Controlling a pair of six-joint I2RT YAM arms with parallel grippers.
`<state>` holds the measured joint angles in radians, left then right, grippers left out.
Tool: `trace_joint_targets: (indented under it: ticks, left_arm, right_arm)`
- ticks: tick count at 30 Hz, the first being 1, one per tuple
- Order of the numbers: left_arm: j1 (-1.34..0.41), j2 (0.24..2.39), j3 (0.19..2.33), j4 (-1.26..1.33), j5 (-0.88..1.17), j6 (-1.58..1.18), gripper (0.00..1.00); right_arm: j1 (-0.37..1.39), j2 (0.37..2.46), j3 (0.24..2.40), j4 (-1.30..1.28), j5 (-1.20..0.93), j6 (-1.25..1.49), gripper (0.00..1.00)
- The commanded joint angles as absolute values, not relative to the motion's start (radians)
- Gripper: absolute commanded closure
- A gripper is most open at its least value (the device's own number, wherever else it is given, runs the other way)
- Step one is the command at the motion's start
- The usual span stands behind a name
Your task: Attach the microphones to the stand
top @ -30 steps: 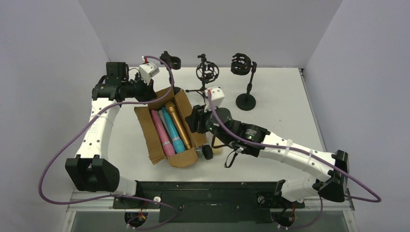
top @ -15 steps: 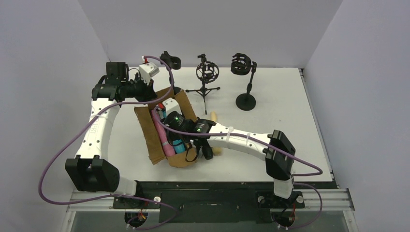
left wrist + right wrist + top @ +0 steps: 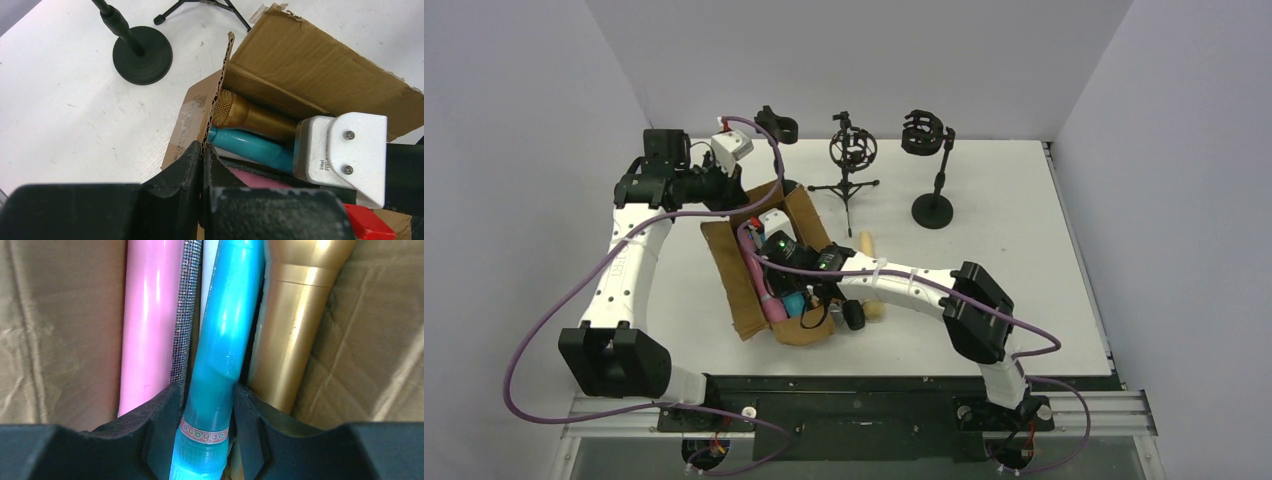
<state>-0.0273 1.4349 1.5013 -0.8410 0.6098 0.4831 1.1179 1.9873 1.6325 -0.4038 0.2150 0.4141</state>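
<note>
**Right claw is around the teal microphone in the box**

From above: the right gripper [image 3: 790, 285] reaches down into the cardboard box [image 3: 742, 305]. The teal microphone [image 3: 793, 301] and the pink microphone [image 3: 770, 296] lie side by side in the box, partly hidden under the arm. The left gripper [image 3: 736, 192] is at the far corner of the box. A cream microphone [image 3: 867, 243] and a black microphone [image 3: 854, 316] lie on the table just beside the box. Three black stands are at the back, the left stand nearest the box.

Left wrist view: the left gripper [image 3: 202, 150] is pressed together on the thin edge of the box flap [image 3: 220, 95]. The gold microphone [image 3: 245, 116] and the teal microphone [image 3: 250, 148] lie just past it.

Right wrist view: the right gripper [image 3: 207, 397] has one finger on each side of the teal microphone [image 3: 225, 340], but has not closed on it yet. The pink microphone [image 3: 150, 315] and a glittery silver microphone [image 3: 186, 305] crowd one side. The gold microphone [image 3: 290, 330] crowds the other side.
</note>
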Motion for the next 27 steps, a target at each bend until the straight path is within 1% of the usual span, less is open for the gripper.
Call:
trace_joint_targets:
  ticks: [1,8,15,18,20,23,27]
  left_arm:
    - [-0.032,1.383,1.509,-0.790,0.663,0.475,1.00]
    - [-0.032,1.384,1.512,-0.788,0.668,0.470,1.00]
    - [-0.034,1.382,1.517,-0.788,0.673,0.468,1.00]
    - [-0.034,1.380,1.516,-0.790,0.674,0.469,1.00]
    - [-0.034,1.378,1.513,-0.790,0.671,0.472,1.00]
    - [-0.033,1.376,1.513,-0.791,0.668,0.476,1.00]
    - [-0.032,1.377,1.517,-0.797,0.665,0.482,1.00]
  right_arm:
    - [1.106,2.008,1.674,-0.389,0.202,0.431,0.60]
    - [1.107,2.036,1.674,-0.386,0.177,0.453,0.60]
    - [1.127,2.115,1.729,-0.429,0.143,0.460,0.59]
    - [1.129,2.112,1.730,-0.431,0.147,0.457,0.59]
    - [1.128,2.092,1.726,-0.425,0.154,0.456,0.62]
    - [1.129,2.051,1.728,-0.417,0.165,0.451,0.73]
    - [1.128,1.971,1.757,-0.420,0.178,0.443,0.84]
